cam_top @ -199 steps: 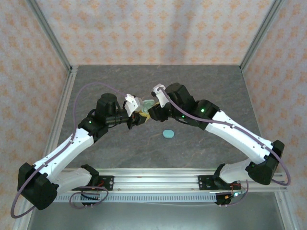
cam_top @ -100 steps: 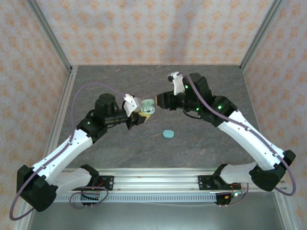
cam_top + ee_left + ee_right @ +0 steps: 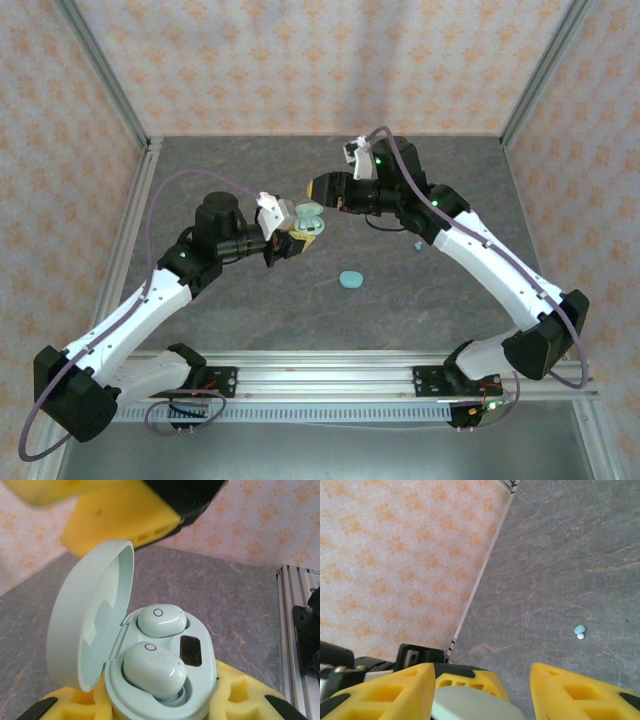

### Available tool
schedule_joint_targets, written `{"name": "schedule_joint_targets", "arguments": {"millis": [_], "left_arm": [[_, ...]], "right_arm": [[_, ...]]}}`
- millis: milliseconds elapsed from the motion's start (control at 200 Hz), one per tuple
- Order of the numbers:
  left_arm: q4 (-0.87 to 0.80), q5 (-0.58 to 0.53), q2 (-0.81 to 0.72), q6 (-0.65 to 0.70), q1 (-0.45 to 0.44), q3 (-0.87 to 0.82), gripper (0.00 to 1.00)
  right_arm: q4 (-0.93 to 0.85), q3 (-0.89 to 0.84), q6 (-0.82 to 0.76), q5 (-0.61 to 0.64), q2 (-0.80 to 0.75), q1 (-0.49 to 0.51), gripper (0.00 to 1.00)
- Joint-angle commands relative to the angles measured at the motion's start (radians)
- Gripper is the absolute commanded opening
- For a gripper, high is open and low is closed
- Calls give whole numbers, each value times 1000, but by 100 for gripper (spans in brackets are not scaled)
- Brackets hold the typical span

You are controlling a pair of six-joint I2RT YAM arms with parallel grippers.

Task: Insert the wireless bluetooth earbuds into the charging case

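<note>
Left end effector (image 3: 288, 242) clamped on open charging case (image 3: 200, 680) holding two earbuds (image 3: 161, 621); right end effector (image 3: 322, 188) apart, just beside it

Right pincer (image 3: 318, 190) now clear of the charging case (image 3: 308, 220), farther back and higher, jaws wider apart.

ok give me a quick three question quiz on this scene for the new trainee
1. How many earbuds sit in the wells of the mint charging case? A) none B) one C) two
2. True or false: that case is closed.
3. Fill in: the left pincer is clamped on the ____.

Key: 1 C; 2 false; 3 charging case.
</note>
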Motion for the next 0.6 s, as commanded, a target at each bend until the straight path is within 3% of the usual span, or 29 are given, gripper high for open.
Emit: {"name": "schedule_joint_targets", "arguments": {"millis": [0, 300, 595], "left_arm": [[39, 33, 8, -10, -8, 45, 9], [71, 41, 18, -45, -9, 50, 9], [105, 49, 22, -83, -9, 51, 9]], "right_arm": [[69, -12, 39, -16, -12, -3, 52], [49, -75, 37, -60, -58, -3, 48], [56, -155, 53, -55, -138, -3, 54]]}}
